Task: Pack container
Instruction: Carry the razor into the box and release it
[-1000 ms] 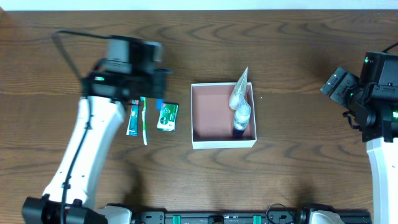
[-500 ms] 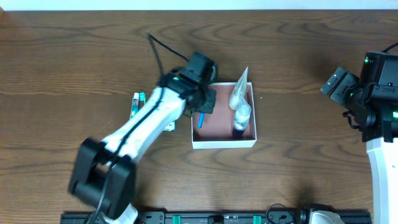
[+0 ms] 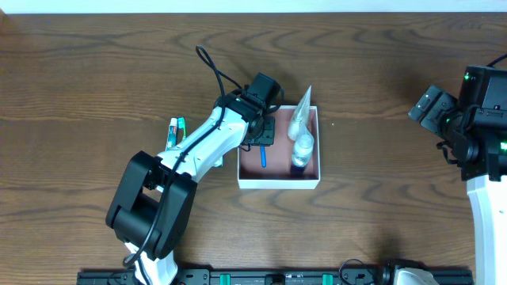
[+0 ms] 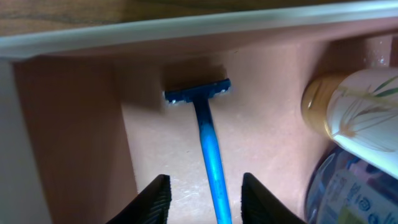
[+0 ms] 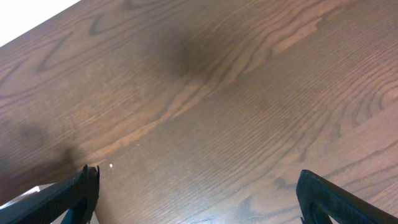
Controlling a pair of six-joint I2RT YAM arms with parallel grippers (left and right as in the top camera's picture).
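Note:
The container [image 3: 277, 184], a small square white-walled box with a pink-brown inside, sits mid-table. A blue razor [image 3: 261, 156] lies on its floor at the left, head toward the far wall in the left wrist view [image 4: 208, 134]. My left gripper [image 3: 264, 134] hangs over the box's left part, open, its fingers [image 4: 205, 199] either side of the razor handle without touching it. A small bottle [image 3: 300, 146] and a clear tube [image 3: 299, 113] lie along the box's right side. My right gripper [image 3: 432, 107] is open and empty at the far right [image 5: 199, 193].
A toothpaste tube and toothbrush [image 3: 176, 131] lie on the table left of the box, partly hidden by my left arm. The bottles fill the right edge of the left wrist view [image 4: 354, 124]. Dark wood table [image 5: 217, 93] lies under the right gripper.
My left gripper carried the blue razor from the left pile into the box and opened; the razor now lies on the floor. The box slid slightly left. Right arm unmoved.

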